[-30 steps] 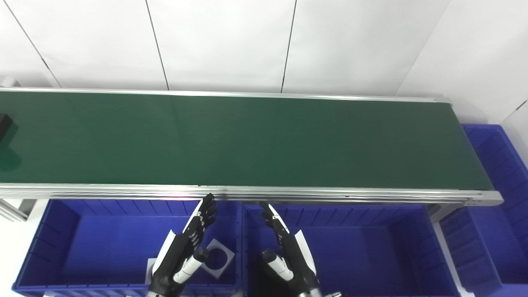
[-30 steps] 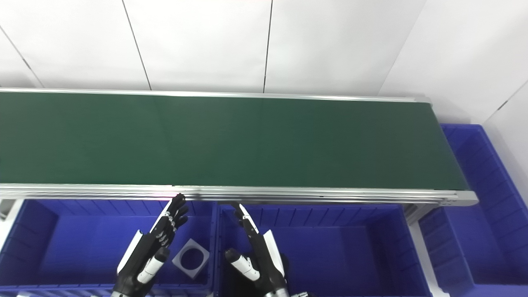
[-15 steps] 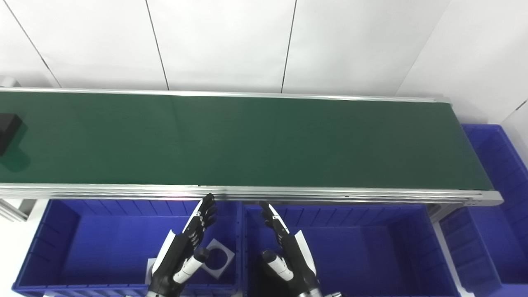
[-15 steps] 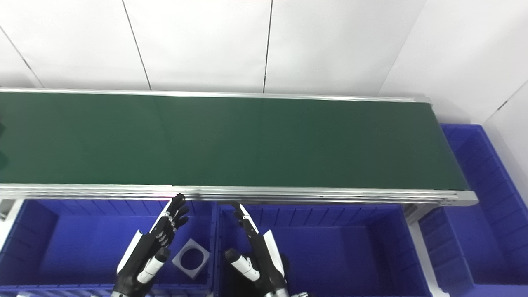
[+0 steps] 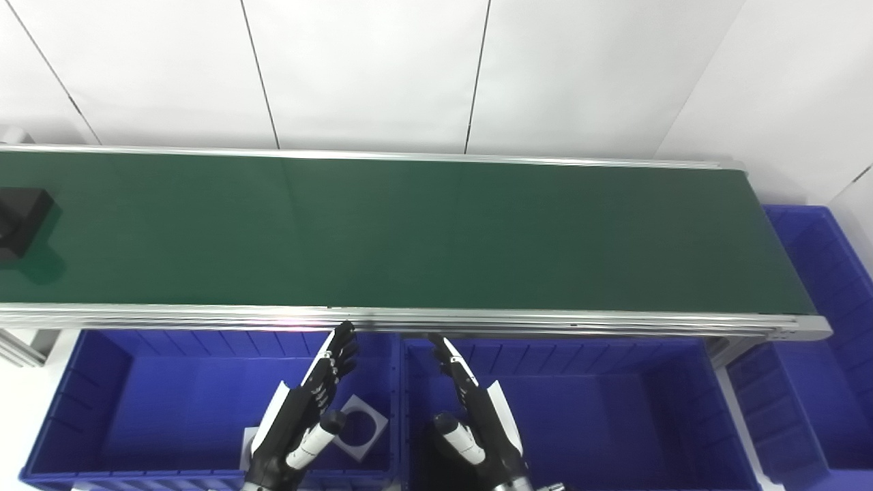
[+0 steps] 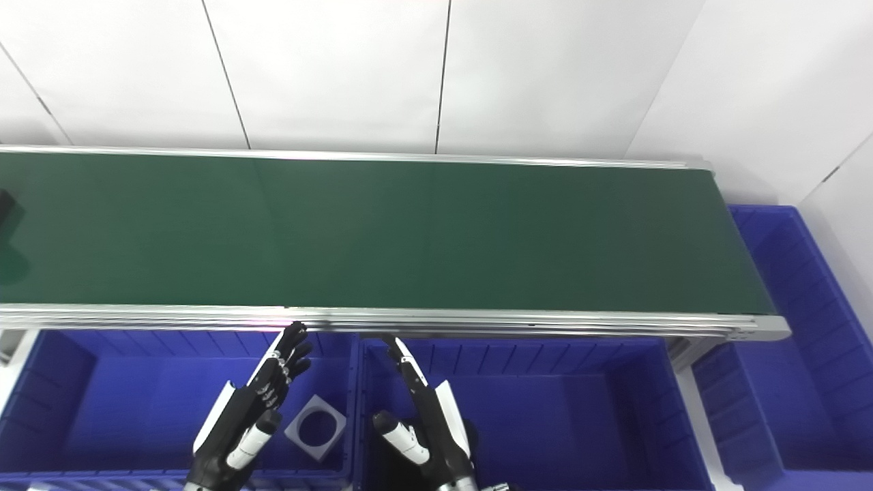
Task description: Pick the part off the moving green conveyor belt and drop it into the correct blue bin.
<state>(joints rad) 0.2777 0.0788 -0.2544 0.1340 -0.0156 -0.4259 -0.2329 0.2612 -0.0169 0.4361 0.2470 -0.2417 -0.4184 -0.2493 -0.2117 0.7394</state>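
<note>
A dark part (image 5: 20, 215) rides the green belt (image 5: 409, 232) at its far left end, well apart from both hands. The left hand (image 5: 307, 409) and the right hand (image 5: 474, 416) hang just below the belt's near rail, over the blue bins, each with fingers stretched out flat and apart, holding nothing. The left hand is over the left bin (image 5: 102, 409), which has a grey square plate with a round hole (image 5: 361, 426) lying in it below the belt's middle; the right hand is over the middle bin (image 5: 614, 409), and a third bin (image 5: 818, 286) sits past the belt's right end. The step in hand looks to be waiting for the part to arrive. To do it well, I would leave the hands low and clear of the belt until the part nears its middle, then bring the left hand up over the rail ahead of the part, so that the belt carries it between fingers and thumb, closing across its flat sides and not chasing it from behind. Which bin is correct cannot be judged yet. The left eye view shows most of the part's blocky top; the right eye view catches only a sliver at its left edge, so shape is best read from the left eye
</note>
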